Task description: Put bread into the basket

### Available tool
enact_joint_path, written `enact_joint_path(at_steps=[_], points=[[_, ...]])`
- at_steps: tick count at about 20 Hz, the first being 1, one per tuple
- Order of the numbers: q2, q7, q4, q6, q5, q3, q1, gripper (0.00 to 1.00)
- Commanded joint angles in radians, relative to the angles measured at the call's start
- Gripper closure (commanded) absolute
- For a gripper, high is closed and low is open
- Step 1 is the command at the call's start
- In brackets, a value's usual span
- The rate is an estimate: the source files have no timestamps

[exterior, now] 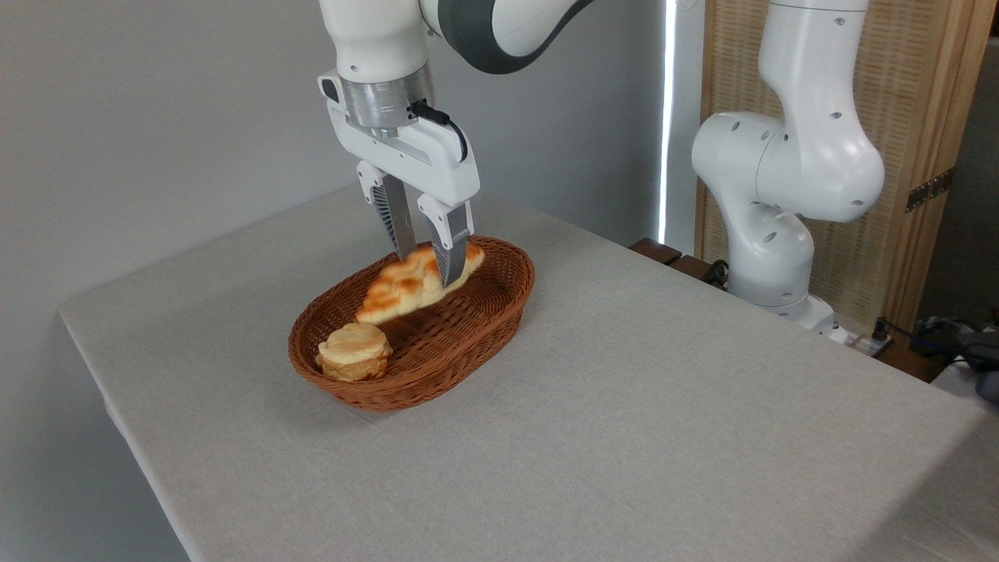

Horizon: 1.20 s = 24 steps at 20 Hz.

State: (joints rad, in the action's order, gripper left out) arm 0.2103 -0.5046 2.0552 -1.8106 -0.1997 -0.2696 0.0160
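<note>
Grey cloth covers the table (624, 421), with a pale wall behind and a slatted wooden screen (921, 117) to the right of the white arm's base. On it, the elongated braided loaf of bread (410, 285), glossy golden-orange with browned tops, sits inside the oval reddish-brown woven wicker basket (499, 312), occupying its far half. Its long axis runs roughly along the basket's length, one pointed end aimed toward the far right rim, the other toward the basket's middle; the far end appears propped higher, near the rim. The white two-finger gripper (428, 264) straddles the loaf crosswise near its far end, fingers close against both sides; whether they clamp it or have let go cannot be told. A small round pale stacked bun (353, 353) lies at the basket's near-left end, apart from the loaf.

The placement looks almost complete. The likely risks: if the loaf is let go while tilted, its raised end may slide over the low flared side; if the fingers lift without being fully open, the loaf could be dragged back out or the light basket shifted.
</note>
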Motion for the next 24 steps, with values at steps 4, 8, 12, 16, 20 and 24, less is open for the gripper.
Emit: enact_joint_path(at_steps=[4, 8, 12, 16, 20, 24], points=[[0.004, -0.003, -0.012, 0.022, -0.003, 0.003, 0.007, 0.00], [0.008, -0.046, -0.017, 0.020, 0.014, 0.044, 0.009, 0.00], [0.006, -0.100, -0.021, 0.008, 0.087, 0.079, 0.009, 0.00], [0.006, -0.222, -0.021, 0.005, 0.132, 0.131, 0.009, 0.00], [0.003, -0.296, -0.021, 0.004, 0.131, 0.197, 0.009, 0.00], [0.000, -0.292, -0.021, 0.005, 0.131, 0.199, 0.010, 0.00]])
